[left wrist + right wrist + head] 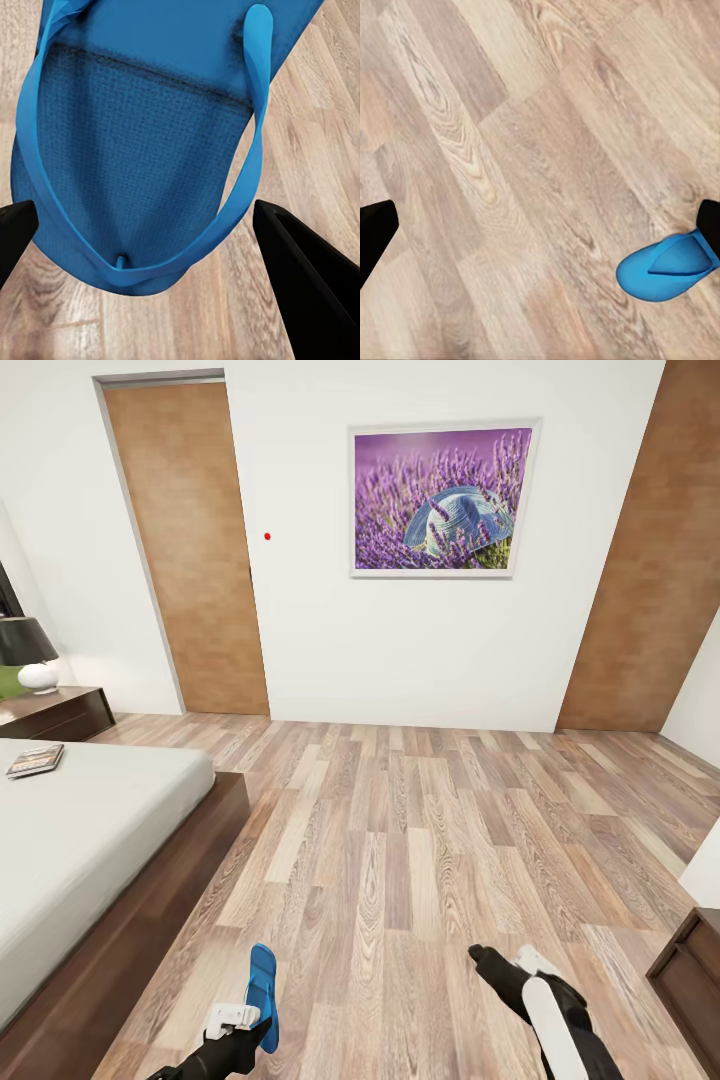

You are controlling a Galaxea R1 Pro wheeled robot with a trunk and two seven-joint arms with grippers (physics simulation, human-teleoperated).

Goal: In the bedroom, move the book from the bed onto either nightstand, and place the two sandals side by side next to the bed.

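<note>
Bedroom, wood plank floor (420,840), white walls, two brown doors (190,550). Bed (90,840): pale grey mattress on dark wooden frame, standing along the room's left side. Book (35,760): lies flat on the mattress near the bed's head end, cover lettering too small to read. Nightstand (60,712): dark wood, beyond the head of the bed, carrying a lamp (28,652) with black shade and white base. Wall picture (440,500): lavender field with blue hat, no legible writing. Left gripper (240,1028): clamped on a blue sandal (262,992) held on edge above the floor, off the bed's foot corner; the wrist view shows its straps (251,142) and textured footbed. Right gripper (500,965): fingers apart, nothing between them, over bare floor. Second sandal (667,268): lies on the floor, seen in the right wrist view.
</note>
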